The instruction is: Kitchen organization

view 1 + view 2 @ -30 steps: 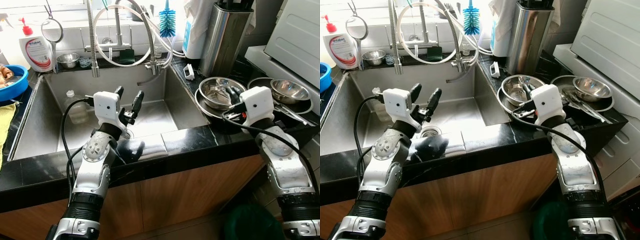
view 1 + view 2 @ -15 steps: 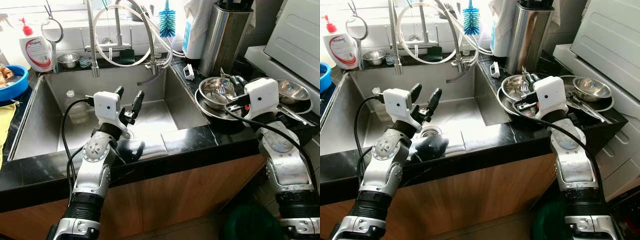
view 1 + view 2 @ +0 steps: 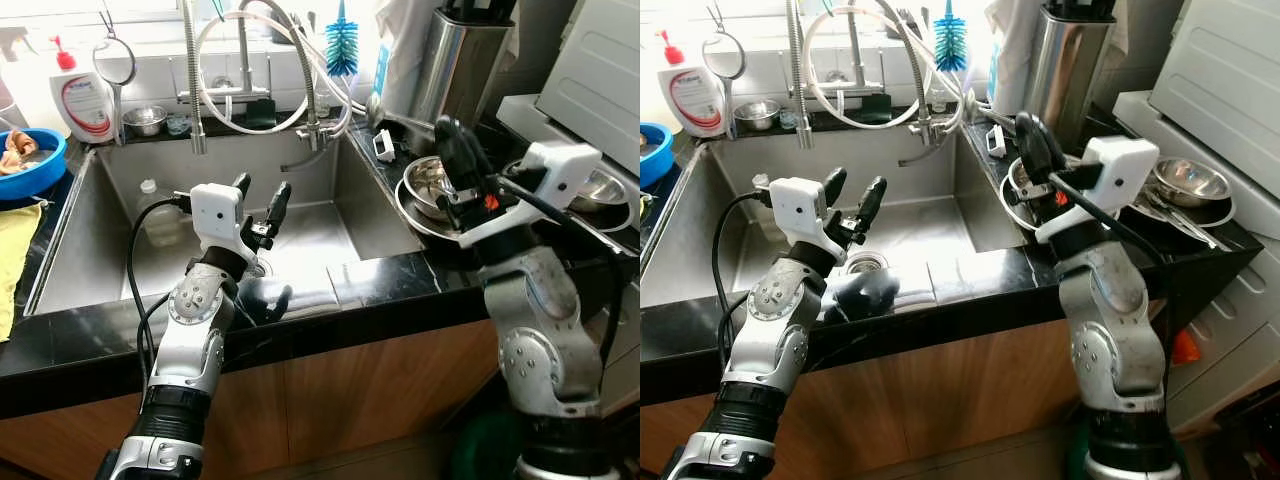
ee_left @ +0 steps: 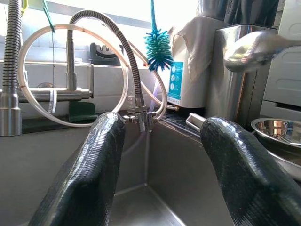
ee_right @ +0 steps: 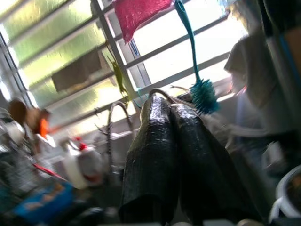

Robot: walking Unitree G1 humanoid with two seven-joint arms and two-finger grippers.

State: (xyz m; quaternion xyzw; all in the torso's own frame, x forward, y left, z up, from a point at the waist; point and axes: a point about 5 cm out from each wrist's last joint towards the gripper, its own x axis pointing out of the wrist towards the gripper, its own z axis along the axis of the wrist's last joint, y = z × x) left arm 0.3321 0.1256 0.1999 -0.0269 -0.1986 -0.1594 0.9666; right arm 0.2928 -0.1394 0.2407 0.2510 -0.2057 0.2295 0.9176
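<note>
Two grippers are up: the left gripper [image 3: 258, 197] hangs spread and empty over the sink [image 3: 85, 250], the right gripper [image 3: 1025, 140] pinched together above the steel bowls [image 3: 432, 186] on the counter's right end. In the left wrist view a spoon [image 4: 256, 47] appears beside it; whether it's clamped, I can't tell. Loosely pinched, it could drop into the bowls.

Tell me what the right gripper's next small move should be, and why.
Probably swing the right gripper a little leftward, over the steel sink basin. Its black fingers look shut on a long silver spoon, raised above the stacked steel bowls, and the open left gripper hovers over that basin, maybe to receive it.
</note>
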